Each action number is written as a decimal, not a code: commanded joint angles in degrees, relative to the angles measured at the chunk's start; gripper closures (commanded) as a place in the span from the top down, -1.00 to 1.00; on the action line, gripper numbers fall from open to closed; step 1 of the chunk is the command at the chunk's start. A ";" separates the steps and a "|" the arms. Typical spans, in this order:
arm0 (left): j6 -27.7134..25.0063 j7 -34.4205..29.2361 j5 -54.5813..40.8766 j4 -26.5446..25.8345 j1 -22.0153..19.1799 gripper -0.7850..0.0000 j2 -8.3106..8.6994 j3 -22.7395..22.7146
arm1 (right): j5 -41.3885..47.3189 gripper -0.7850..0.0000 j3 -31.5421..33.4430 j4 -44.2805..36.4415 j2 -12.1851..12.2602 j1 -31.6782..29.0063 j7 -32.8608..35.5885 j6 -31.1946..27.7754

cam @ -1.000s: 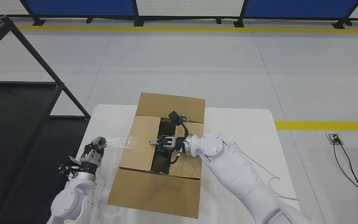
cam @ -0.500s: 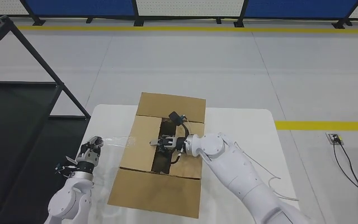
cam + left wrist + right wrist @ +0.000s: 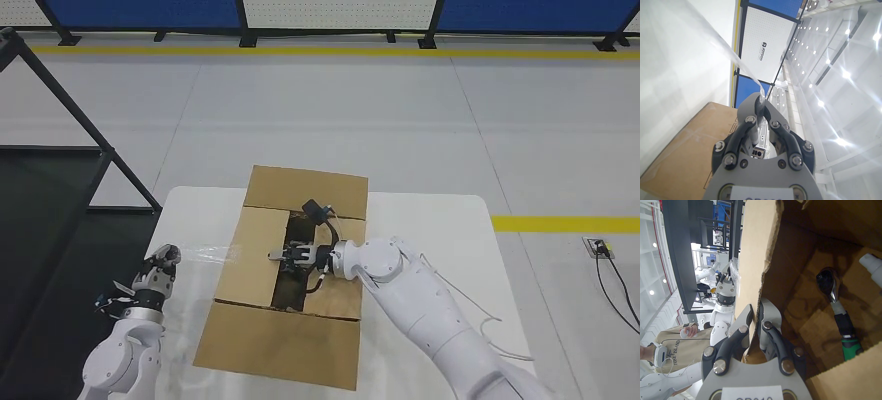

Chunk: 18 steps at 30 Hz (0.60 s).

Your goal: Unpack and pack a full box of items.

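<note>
Top view: left gripper [image 3: 162,260] draws back from the cardboard box [image 3: 285,340], clamped on a clear tape strip [image 3: 205,251] that stretches to it. Right gripper [image 3: 289,255] stays pinched on a flap [image 3: 757,237] edge. Judged: still unsealing, unpacking not yet begun.

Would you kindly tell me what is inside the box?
A ratchet with a green handle and a white bottle top lie inside; the flaps hide the rest.
</note>
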 commanded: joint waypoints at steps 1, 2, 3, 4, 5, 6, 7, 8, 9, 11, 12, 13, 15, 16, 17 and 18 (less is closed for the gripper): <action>-0.02 -0.05 0.01 0.10 -0.06 -1.00 -0.01 -0.19 | -0.19 -1.00 0.13 -0.12 0.00 -0.06 0.15 0.06; -0.01 -0.09 -0.01 0.14 -0.07 -1.00 -0.01 -0.24 | -0.26 -1.00 0.23 -0.17 0.01 -0.09 0.20 0.09; -0.02 -0.14 0.03 0.13 -0.07 -1.00 -0.02 -0.30 | -0.33 -1.00 0.32 -0.22 0.02 -0.12 0.25 0.11; -0.06 -0.15 0.12 0.14 -0.04 -1.00 -0.03 -0.35 | -0.49 -1.00 0.40 -0.28 0.04 -0.13 0.23 0.12; -0.04 -0.13 0.19 0.13 -0.03 -1.00 -0.04 -0.37 | -0.58 -1.00 0.49 -0.35 0.05 -0.16 0.25 0.15; 0.00 -0.16 0.15 0.11 -0.02 -1.00 -0.05 -0.37 | -0.65 -1.00 0.60 -0.42 0.07 -0.19 0.30 0.19; 0.03 -0.22 0.06 0.09 0.01 -1.00 -0.07 -0.39 | -0.72 -1.00 0.70 -0.50 0.09 -0.22 0.37 0.24; 0.05 -0.31 0.11 0.03 0.08 -1.00 -0.08 -0.36 | -0.85 -1.00 0.77 -0.59 0.11 -0.24 0.51 0.27; 0.03 -0.33 0.15 -0.01 0.16 -1.00 -0.10 -0.34 | -0.95 -1.00 0.85 -0.67 0.12 -0.28 0.60 0.30; 0.08 -0.40 0.20 0.01 0.21 -1.00 -0.14 -0.24 | -1.18 -1.00 0.99 -0.80 0.15 -0.32 0.83 0.46; 0.10 -0.44 0.32 0.09 0.19 -1.00 -0.15 -0.19 | -1.28 -1.00 1.05 -0.85 0.16 -0.35 0.90 0.62; 0.23 -0.49 0.37 0.19 0.15 -1.00 -0.17 -0.13 | -1.39 -1.00 1.10 -0.95 0.16 -0.38 1.00 0.69; 0.40 -0.60 0.36 0.36 0.03 -0.41 -0.19 -0.09 | -1.55 -1.00 1.23 -1.07 0.17 -0.45 1.08 0.88; 0.45 -0.68 0.40 0.45 -0.04 -0.19 -0.20 -0.08 | -1.66 -1.00 1.29 -1.15 0.18 -0.47 1.07 0.95; 0.53 -0.73 0.35 0.56 -0.11 -0.08 -0.21 -0.06 | -1.79 -1.00 1.34 -1.23 0.18 -0.51 1.03 0.98; 0.55 -0.80 0.39 0.64 -0.17 0.01 -0.22 -0.05 | -1.87 -1.00 1.41 -1.30 0.18 -0.56 1.02 1.01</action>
